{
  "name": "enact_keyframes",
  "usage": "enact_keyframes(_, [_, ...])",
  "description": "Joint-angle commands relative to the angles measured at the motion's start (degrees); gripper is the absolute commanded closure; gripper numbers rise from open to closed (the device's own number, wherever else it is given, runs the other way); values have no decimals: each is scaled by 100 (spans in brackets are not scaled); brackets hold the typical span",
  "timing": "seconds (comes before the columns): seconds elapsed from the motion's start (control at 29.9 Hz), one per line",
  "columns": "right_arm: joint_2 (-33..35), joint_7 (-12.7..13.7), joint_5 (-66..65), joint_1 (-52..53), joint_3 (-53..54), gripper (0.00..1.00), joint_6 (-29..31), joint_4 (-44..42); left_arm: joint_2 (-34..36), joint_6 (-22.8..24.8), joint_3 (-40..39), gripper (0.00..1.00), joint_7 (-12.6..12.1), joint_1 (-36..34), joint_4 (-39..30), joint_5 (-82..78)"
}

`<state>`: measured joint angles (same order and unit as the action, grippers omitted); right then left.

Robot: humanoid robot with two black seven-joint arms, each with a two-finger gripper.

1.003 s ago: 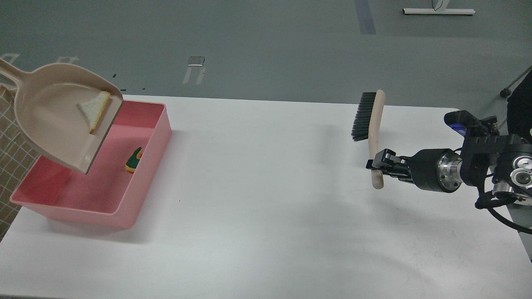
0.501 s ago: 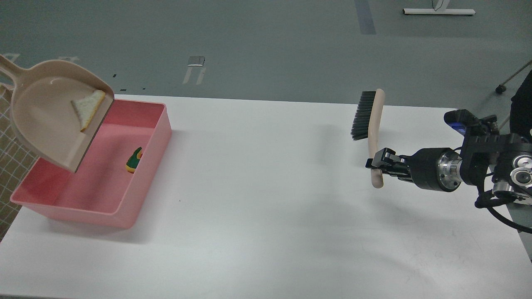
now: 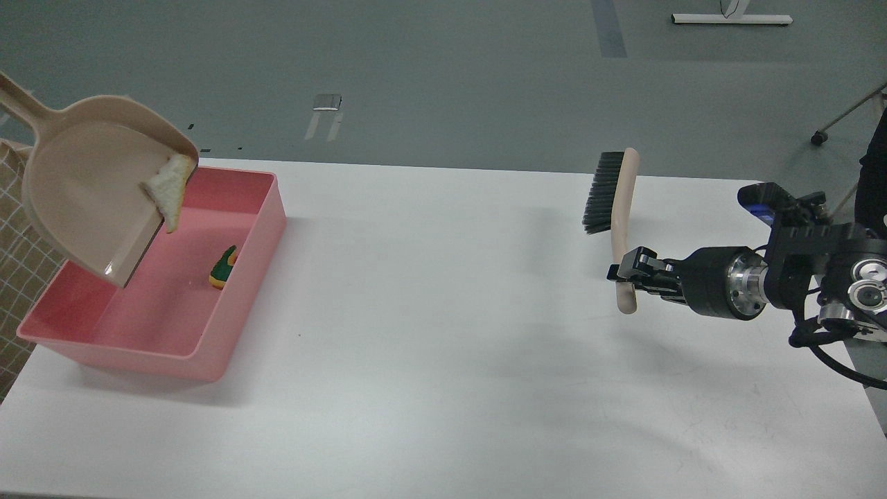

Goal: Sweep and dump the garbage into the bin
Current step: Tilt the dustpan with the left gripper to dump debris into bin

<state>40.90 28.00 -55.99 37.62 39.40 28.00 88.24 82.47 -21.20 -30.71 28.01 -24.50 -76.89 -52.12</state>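
The pink bin (image 3: 239,305) stands on the white table at the left. A yellow sponge chunk (image 3: 223,267) with a green side lies inside it. The beige dustpan (image 3: 90,194) hangs tilted above the bin's far left part, its handle running off the left edge. The white bread wedge (image 3: 170,190) with brown crust sits at the dustpan's lip, sticking out over the bin. My left gripper is out of view. My right gripper (image 3: 622,272) is shut on the beige handle of a hand brush (image 3: 619,208), held upright with black bristles facing left.
The white table (image 3: 443,360) stretches between the bin and the brush. Its right edge lies under my right arm. A checked cloth (image 3: 17,263) hangs beside the table's left edge. Grey floor lies beyond the far edge.
The dustpan has tipped and shifted over the bin. The bread wedge has slid from inside the pan down to its lip. The brush and right gripper have barely moved.
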Motion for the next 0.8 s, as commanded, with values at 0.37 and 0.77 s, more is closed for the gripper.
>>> enact_keyframes(0.37, [5, 0, 9, 0, -2, 98, 0, 0, -117, 1, -40, 100, -1, -90, -19, 61])
enact_keyframes(0.77, [14, 0, 9, 35, -3, 98, 0, 0, -626, 1547, -67, 100, -1, -749, -10, 1695])
